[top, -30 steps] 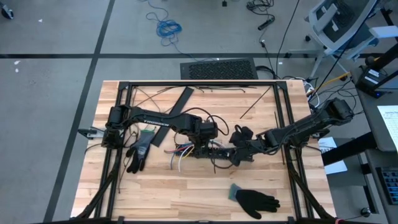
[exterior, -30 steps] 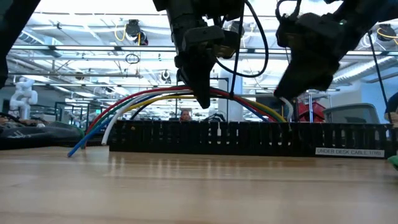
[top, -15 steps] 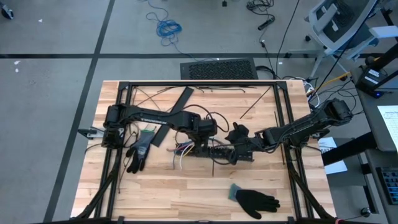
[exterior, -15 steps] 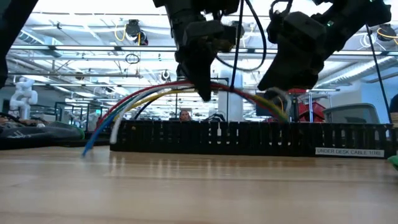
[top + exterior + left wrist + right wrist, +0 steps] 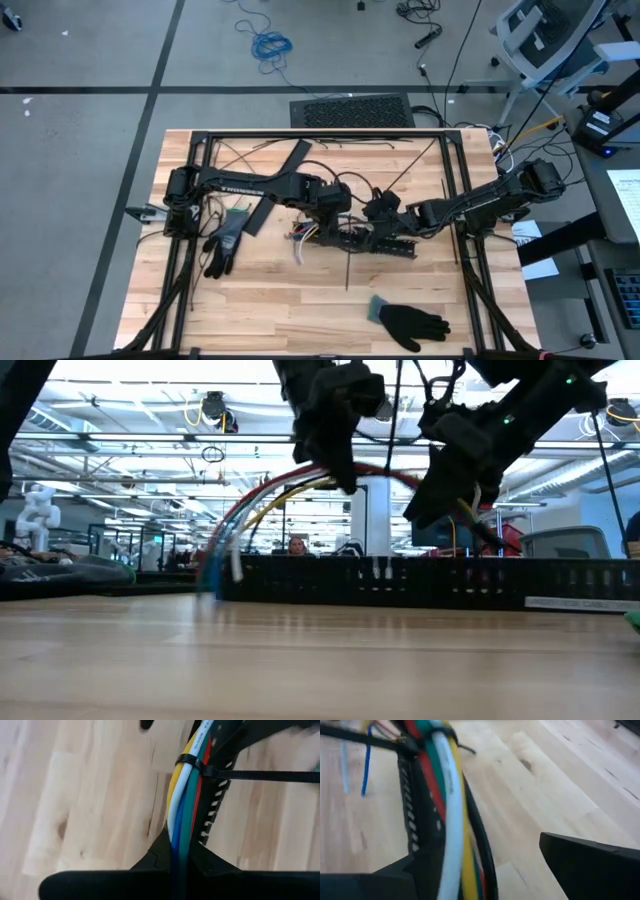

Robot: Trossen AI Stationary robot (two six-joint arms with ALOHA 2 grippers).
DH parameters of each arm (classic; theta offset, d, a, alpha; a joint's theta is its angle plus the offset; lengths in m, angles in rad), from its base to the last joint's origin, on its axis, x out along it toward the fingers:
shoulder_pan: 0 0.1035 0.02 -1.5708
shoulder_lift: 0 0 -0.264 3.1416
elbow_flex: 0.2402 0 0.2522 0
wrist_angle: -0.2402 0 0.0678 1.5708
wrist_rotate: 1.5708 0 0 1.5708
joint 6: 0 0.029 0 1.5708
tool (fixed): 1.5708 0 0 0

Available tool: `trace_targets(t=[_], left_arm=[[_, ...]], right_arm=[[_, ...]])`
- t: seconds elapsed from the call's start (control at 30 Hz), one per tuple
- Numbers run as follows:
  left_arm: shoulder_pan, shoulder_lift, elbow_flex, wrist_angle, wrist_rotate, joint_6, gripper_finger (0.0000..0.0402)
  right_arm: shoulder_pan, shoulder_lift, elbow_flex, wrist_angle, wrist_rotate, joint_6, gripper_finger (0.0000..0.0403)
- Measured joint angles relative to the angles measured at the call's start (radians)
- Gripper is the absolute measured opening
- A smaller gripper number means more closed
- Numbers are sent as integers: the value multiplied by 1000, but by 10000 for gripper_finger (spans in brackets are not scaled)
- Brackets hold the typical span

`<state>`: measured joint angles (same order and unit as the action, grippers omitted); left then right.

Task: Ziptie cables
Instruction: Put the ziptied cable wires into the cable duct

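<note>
The cables [image 5: 270,495], a bundle of white, yellow, red, green and blue wires, arch up from the black slotted strip [image 5: 420,582] on the table's middle. A black zip tie [image 5: 192,762] circles the bundle, its tail [image 5: 265,776] sticking out sideways. My left gripper [image 5: 335,208] [image 5: 177,865] is shut on the bundle at the top of the arch. My right gripper [image 5: 385,215] [image 5: 485,875] stands open just to its right, and the bundle [image 5: 447,820] runs between its fingers. My left gripper pinches the middle of the cable bundle [image 5: 181,837] between its two fingers, coming from above at a slant. The fingers lie across the wires. The held part is lifted off the table, and the free ends [image 5: 218,565] hang down to the wood. Whether my right gripper touches the bundle, I cannot tell.
One black glove [image 5: 412,322] lies near the front edge and another [image 5: 220,245] at the left. A flat black strip [image 5: 280,182] and thin black strands [image 5: 410,165] lie at the back. A black frame [image 5: 320,135] runs round the tabletop.
My left gripper has risen with the cables, so the arch stands higher and the free ends have been dragged along the table toward the strip. The strip has slid a little toward the right edge. My right gripper has moved toward the far edge, closer to the left gripper.
</note>
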<state>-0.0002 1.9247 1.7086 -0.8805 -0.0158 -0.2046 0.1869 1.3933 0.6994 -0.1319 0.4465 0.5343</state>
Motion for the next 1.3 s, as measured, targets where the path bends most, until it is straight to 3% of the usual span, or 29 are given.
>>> trace_targets(t=[0.2, 0.6, 1.03, 1.3], left_arm=[[0, 0, 41, -1, -2, 1, 15], [0, -7, 43, -55, -16, 2, 15], [5, -23, 41, -157, -42, 81, 23], [24, -23, 39, -181, -101, 82, 28]], right_arm=[[-18, 0, 0, -22, -1, 5, 242], [-17, 0, 0, -76, -34, -5, 12], [-17, -21, 11, -79, -36, -17, 2], [-18, -45, 87, -190, -54, -43, 1]])
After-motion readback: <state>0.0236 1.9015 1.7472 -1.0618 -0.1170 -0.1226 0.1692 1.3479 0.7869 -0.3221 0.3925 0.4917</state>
